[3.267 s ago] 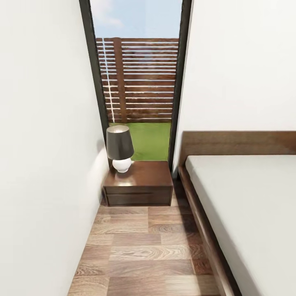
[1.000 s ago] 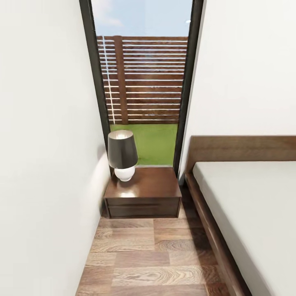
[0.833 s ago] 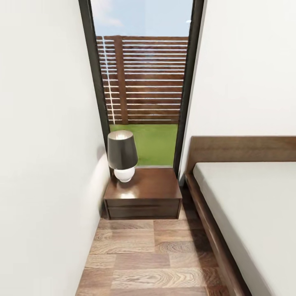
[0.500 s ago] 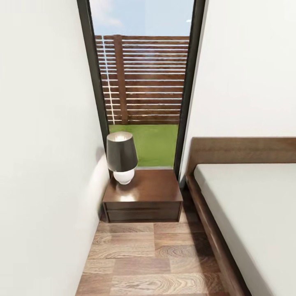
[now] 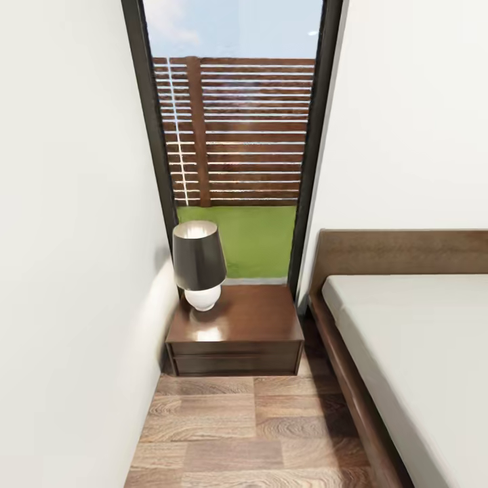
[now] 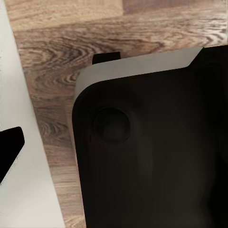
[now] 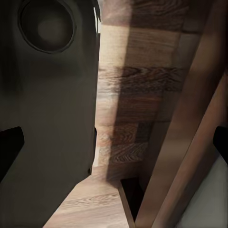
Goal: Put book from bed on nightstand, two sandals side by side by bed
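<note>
In the head view, the nightstand point(image 5: 235, 329) of glossy reddish-brown wood stands against the window ahead, its flat top bare on the right side. To its right is the bed point(image 5: 420, 352), with its dark wooden frame, headboard and plain off-white mattress. The book and the sandals are out of view. My right gripper point(image 7: 114, 145) hangs open over the floor beside the bed frame, with dark fingertips point(image 7: 9, 147) at both picture edges and nothing between them. My left gripper point(image 6: 114, 152) shows one fingertip point(image 6: 10, 148) far out at the edge, near the robot's dark base point(image 6: 152, 142).
A lamp point(image 5: 198, 264) with a dark shade and a white round base stands on the nightstand's left rear corner. A white wall point(image 5: 68, 271) closes the left side. A narrow strip of wood-plank floor point(image 5: 251, 427) runs between wall and bed. A tall window point(image 5: 234, 135) shows a fence and grass.
The whole head picture has shifted: the camera has come a little closer to the nightstand, which now sits lower and larger. Nothing in the room has moved.
</note>
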You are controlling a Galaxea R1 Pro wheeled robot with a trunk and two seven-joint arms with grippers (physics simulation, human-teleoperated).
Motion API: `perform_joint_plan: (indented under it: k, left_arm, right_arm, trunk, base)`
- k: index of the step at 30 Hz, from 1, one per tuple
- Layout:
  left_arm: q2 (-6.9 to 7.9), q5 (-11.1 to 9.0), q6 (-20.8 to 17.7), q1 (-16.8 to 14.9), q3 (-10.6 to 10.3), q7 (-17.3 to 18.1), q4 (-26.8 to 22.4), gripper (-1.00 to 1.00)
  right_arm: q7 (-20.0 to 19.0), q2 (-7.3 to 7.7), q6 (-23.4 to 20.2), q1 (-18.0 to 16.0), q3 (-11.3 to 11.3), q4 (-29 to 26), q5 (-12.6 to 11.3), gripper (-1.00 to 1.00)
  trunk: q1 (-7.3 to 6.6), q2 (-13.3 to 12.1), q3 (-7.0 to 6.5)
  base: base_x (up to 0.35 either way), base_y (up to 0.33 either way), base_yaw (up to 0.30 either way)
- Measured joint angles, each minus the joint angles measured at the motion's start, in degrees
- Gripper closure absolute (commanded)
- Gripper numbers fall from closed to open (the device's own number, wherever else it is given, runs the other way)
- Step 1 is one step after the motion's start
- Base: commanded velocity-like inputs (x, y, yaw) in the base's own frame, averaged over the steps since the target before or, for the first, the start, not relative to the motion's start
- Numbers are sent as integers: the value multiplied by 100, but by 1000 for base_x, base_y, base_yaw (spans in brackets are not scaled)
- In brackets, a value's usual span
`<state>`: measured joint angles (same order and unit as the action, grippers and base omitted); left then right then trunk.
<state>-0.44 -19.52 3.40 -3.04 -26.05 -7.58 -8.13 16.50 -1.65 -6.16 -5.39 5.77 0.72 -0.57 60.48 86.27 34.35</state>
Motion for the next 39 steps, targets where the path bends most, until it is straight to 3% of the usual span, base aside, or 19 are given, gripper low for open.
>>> perform_joint_plan:
  k: [39]
  left_arm:
    - [0,-2,1,0,0,0,0,-100]
  right_arm:
    - [-3,7,0,0,0,0,0,-100]
  trunk:
    - [0,0,0]
  base:
    - [141,0,0]
